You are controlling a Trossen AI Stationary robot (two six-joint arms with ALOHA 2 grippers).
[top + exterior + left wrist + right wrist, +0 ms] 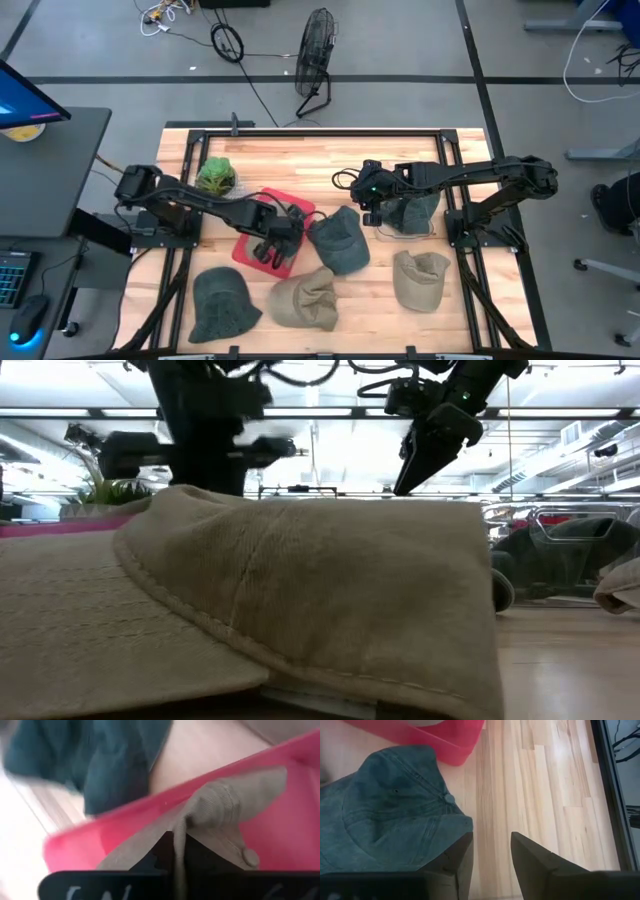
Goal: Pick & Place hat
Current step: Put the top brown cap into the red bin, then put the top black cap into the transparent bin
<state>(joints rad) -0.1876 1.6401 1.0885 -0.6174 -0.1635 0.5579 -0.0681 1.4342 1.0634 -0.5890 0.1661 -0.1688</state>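
A tan hat (225,805) lies in the pink tray (120,827), and my left gripper (175,851) is shut on it. Seen from above, that gripper (272,248) covers the hat over the tray (250,245). My right gripper (491,845) is open and hovers over bare wood, next to a teal cap (395,810) that rests on the table (338,242). In the high view this gripper (372,210) is right of the tray. My left gripper pinches a raised fold of the tan hat's cloth (182,827) between its two fingers. The fold stands up near the crown button (248,856). The rest of the hat lies slack on the tray floor.
More hats lie on the table: a dark green hat (222,303), a tan hat (305,298), another tan hat (420,278) and a teal one (412,212) under the right arm. A green plant (215,177) stands at the far left. The near tan hat (300,600) fills the low view.
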